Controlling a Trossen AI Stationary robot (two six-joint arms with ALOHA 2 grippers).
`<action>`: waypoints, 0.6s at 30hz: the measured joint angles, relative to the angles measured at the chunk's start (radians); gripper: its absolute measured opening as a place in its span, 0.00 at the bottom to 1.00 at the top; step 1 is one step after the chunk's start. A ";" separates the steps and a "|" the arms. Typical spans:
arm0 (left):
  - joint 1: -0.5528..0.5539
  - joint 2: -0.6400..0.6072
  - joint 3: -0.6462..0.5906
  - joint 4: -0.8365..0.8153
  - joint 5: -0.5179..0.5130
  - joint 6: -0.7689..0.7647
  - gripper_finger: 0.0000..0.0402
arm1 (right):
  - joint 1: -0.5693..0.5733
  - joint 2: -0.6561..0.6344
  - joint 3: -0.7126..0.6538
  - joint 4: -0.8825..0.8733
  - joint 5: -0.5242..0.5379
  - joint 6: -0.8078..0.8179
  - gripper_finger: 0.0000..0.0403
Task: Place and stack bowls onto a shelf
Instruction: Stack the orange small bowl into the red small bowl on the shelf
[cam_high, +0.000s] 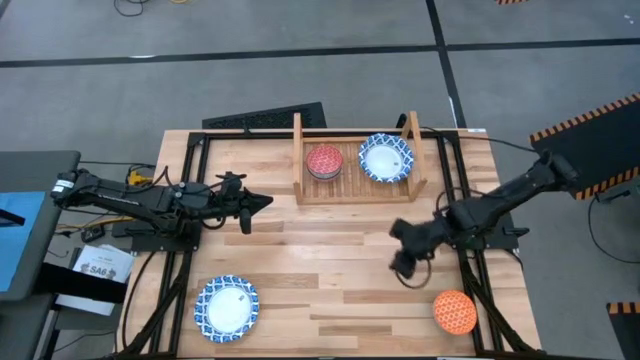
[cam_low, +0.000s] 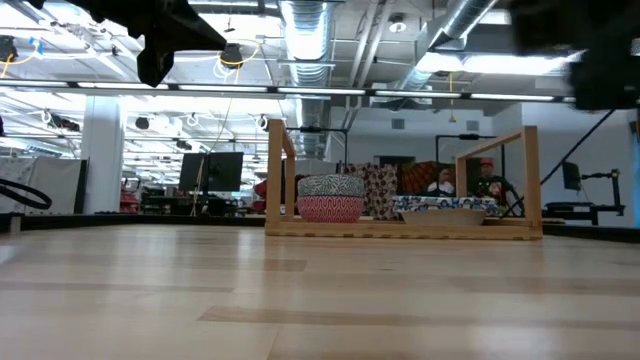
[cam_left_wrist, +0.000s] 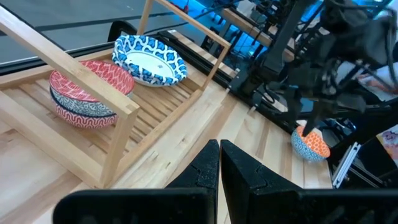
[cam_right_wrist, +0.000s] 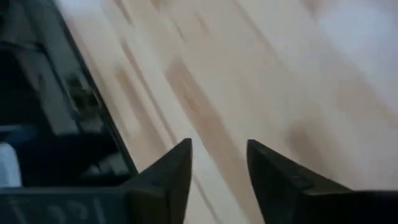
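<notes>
The right gripper (cam_high: 403, 262), fingers parted and empty, is hanging near the orange bowl (cam_high: 454, 311), which is likely rigid, breakable and smooth-glazed, best pinched at its rim.

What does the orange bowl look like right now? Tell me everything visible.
The small round orange bowl with a fine white pattern stands upright, open side up, on the light wooden table near its front right corner; in the left wrist view its blue patterned outer wall shows below the orange inside. Nothing else touches it; the right claw hangs nearby, open and empty.
</notes>
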 joint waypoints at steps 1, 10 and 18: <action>0.000 0.000 0.000 -0.001 0.000 0.000 0.00 | 0.038 -0.002 0.000 -0.032 -0.003 0.048 0.46; 0.000 0.000 -0.001 -0.026 0.000 0.000 0.00 | 0.431 0.056 -0.008 -0.178 0.000 0.803 0.54; 0.000 0.000 -0.001 -0.022 0.000 0.000 0.00 | 0.625 0.192 -0.018 -0.085 0.000 1.180 0.51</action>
